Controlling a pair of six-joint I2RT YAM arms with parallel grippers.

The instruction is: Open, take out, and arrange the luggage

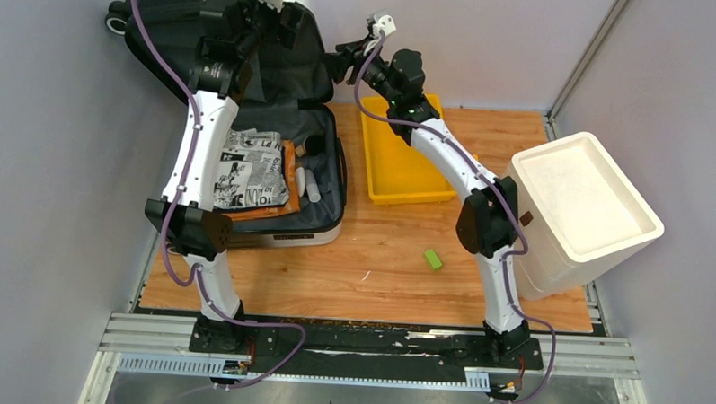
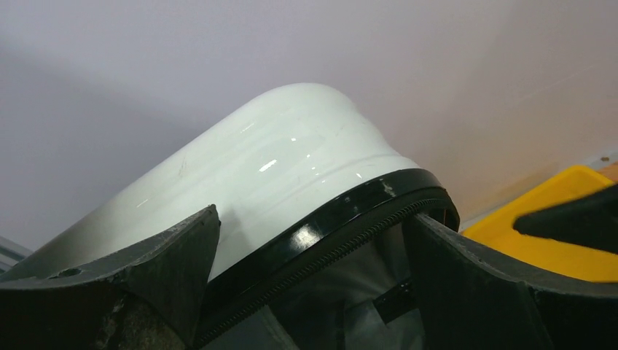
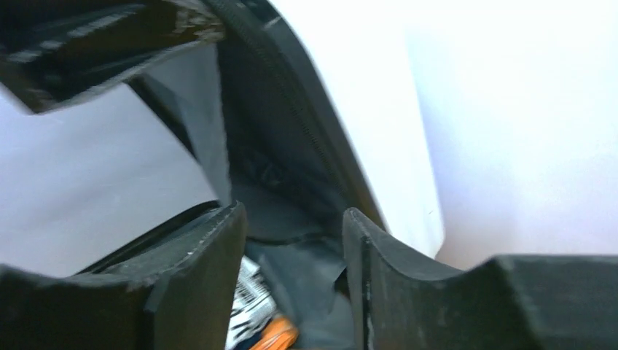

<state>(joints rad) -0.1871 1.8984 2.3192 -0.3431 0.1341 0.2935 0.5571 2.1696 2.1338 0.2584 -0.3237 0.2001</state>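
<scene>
Wood tabletop [image 1: 379, 266], grey walls all round. The luggage [image 1: 300, 74] sits far left w/ its lid up against the back wall, newspaper-print bundle [image 1: 248, 171] in the base. My left gripper [image 2: 313, 219] is up at the lid's top edge, fingers spread wide, white shell and black zip rim right btwn them, not pinched afaict. Right gripper [image 3: 293, 211] is at the lid's right edge, fingers parted, dark lining, newsprint and a bit of orange in the gap, nothing held.

White-shelled luggage [image 1: 298, 74] with dark grey lining, black-and-white newsprint-patterned cloth [image 1: 248, 171], yellow tray [image 1: 401, 163], white plastic box [image 1: 583, 205], green block [image 1: 434, 259], wood-grain table [image 1: 379, 266]
</scene>
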